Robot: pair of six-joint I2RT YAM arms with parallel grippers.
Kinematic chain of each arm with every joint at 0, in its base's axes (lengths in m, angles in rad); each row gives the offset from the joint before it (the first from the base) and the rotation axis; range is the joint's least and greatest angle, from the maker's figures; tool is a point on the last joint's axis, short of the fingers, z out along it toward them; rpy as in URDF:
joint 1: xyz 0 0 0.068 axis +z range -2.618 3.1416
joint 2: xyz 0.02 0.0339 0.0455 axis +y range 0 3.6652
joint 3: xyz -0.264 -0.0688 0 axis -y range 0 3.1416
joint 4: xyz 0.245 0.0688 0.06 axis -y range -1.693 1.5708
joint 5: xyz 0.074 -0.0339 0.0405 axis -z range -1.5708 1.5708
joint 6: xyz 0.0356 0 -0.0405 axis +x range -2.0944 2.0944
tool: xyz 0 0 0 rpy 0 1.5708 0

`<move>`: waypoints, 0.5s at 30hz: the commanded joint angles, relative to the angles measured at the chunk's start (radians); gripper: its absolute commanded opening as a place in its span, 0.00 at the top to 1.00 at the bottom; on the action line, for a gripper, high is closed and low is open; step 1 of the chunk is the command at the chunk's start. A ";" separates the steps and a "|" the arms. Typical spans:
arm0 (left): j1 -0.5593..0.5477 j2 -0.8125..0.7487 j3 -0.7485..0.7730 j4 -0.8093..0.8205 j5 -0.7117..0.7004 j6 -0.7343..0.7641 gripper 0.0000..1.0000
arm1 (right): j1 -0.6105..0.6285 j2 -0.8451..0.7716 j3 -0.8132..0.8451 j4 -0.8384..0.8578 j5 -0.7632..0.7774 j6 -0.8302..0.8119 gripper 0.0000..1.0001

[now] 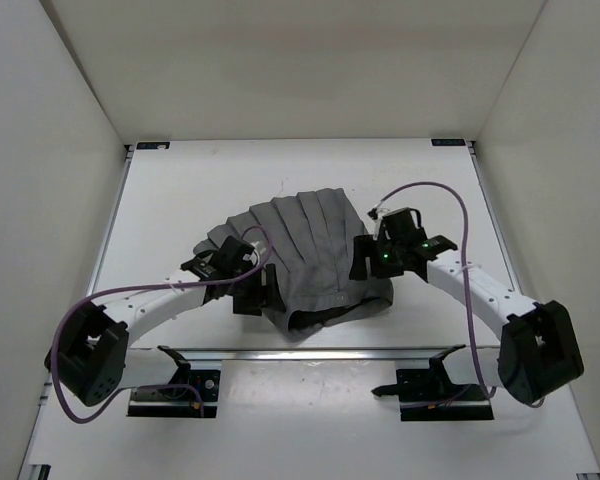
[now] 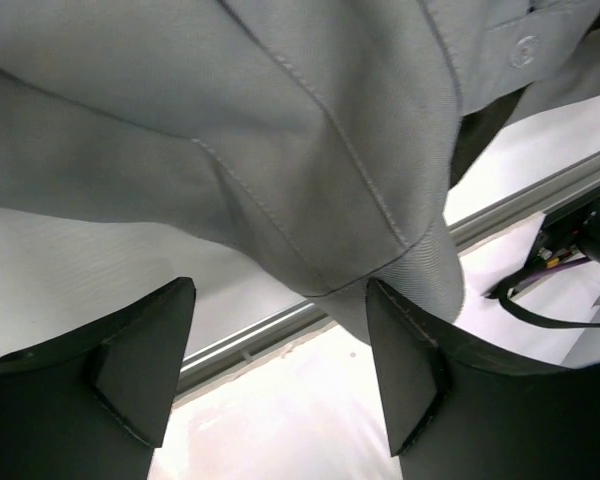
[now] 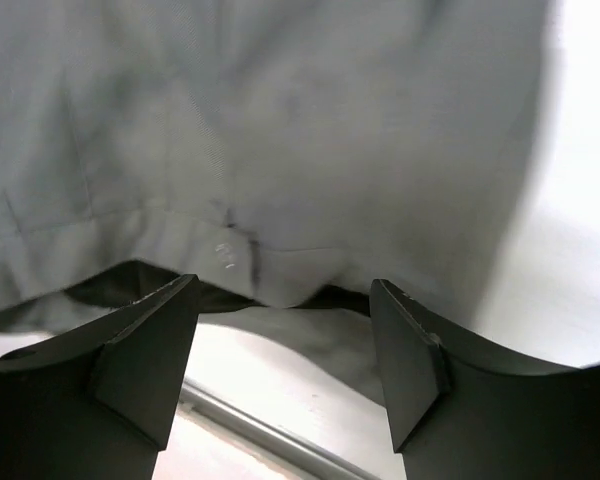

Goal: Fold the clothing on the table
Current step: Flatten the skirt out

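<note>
Top external view, and the clothing (image 1: 305, 250) lies in a rumpled grey heap at the centre of the frame on the table (image 1: 170, 200). Its pleats fan toward the top of the frame, and a dark inner strip shows along its lower edge. At its lower left corner sits the left gripper (image 1: 250, 295), at its right edge the right gripper (image 1: 363, 258), one on each side and both right up against the clothing. Purple cables (image 1: 458, 225) loop off both arms.

Over to the left wrist view: fingers (image 2: 140, 370) spread wide, nothing pinched between them. Grey clothing fills the top of the frame. A stitched corner droops down to the tip of the right-hand finger; touching it or just above, hard to tell. A button (image 2: 525, 48) shows at the upper right, with the dark inner side just below it. White table and a silver rail (image 2: 270, 335) run across behind the fingers.

Right wrist view now: the fingers (image 3: 140, 370) here stand well apart too, holding nothing. The clothing covers the upper frame, blurred, its hem and a dark gap beneath it lying just beyond the fingertips. White table shows at the right edge, and a rail crosses the bottom of the frame between the fingers
</note>
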 commanded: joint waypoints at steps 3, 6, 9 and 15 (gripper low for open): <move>-0.054 -0.005 -0.014 0.054 -0.081 -0.116 0.22 | -0.179 -0.184 -0.024 0.013 0.005 -0.012 0.34; -0.066 -0.061 -0.140 0.165 -0.112 -0.257 0.21 | -0.313 -0.246 -0.076 0.009 -0.029 -0.024 0.30; -0.066 -0.128 -0.224 0.223 -0.149 -0.365 0.23 | -0.377 -0.246 -0.143 -0.010 -0.077 -0.050 0.30; -0.099 -0.217 -0.341 0.419 -0.219 -0.554 0.23 | -0.342 -0.181 -0.231 0.081 -0.166 -0.035 0.32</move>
